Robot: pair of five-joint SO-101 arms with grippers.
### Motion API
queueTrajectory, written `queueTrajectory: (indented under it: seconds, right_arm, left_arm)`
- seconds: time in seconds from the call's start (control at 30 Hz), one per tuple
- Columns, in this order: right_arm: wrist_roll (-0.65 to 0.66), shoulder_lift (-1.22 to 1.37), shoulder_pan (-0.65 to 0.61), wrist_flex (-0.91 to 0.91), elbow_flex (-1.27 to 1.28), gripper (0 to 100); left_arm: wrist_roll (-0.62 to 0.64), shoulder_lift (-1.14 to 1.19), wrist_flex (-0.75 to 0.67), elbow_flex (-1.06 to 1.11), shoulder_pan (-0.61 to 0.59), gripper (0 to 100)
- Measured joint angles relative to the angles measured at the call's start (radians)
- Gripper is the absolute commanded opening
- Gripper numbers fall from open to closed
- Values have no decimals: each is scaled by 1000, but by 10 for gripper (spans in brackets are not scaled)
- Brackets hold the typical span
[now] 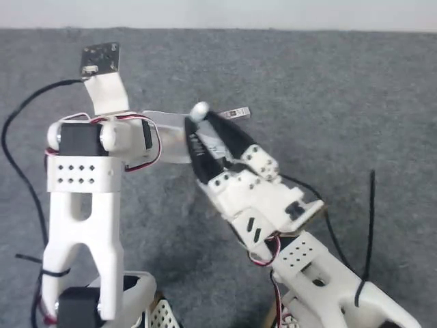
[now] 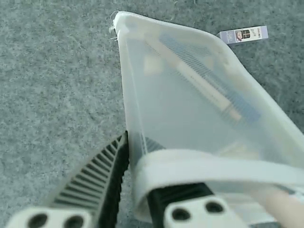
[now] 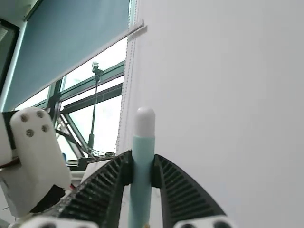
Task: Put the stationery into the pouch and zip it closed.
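- Translucent pouch (image 2: 180,104) is hanging pinched by one edge in my left gripper (image 2: 137,161), with some stationery showing inside.
- My right gripper (image 3: 142,159) is clamping a teal pen (image 3: 144,128) at the pouch's 2 o'clock.
- I'm guessing the next move is steering the pen into the opening.

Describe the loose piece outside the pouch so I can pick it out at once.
On the grey carpet, find the translucent pouch held by the left pincer. Just off its edge lies a small flat rectangular piece with a printed purplish face. It alone lies on the carpet; the other stationery sits inside the pouch or, like the pale-blue pen, in the right pincer.
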Motion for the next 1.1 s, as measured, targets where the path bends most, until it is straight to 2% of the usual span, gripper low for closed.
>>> queueTrajectory:
  seconds: [0.23,0.73,0.8,0.93,1.1]
  right_arm:
    - [0,6,3,11,0,7]
    - [0,9,-31,227,68,12]
    - [0,9,-31,259,68,49]
    - [0,9,-37,322,68,186]
    - [8,9,-91,374,77,163]
  left_arm:
    - [0,0,-9,0,0,12]
    - [0,0,-9,0,0,12]
    - [0,0,-9,0,0,12]
    - [0,0,-9,0,0,12]
    - [0,0,-9,0,-26,12]
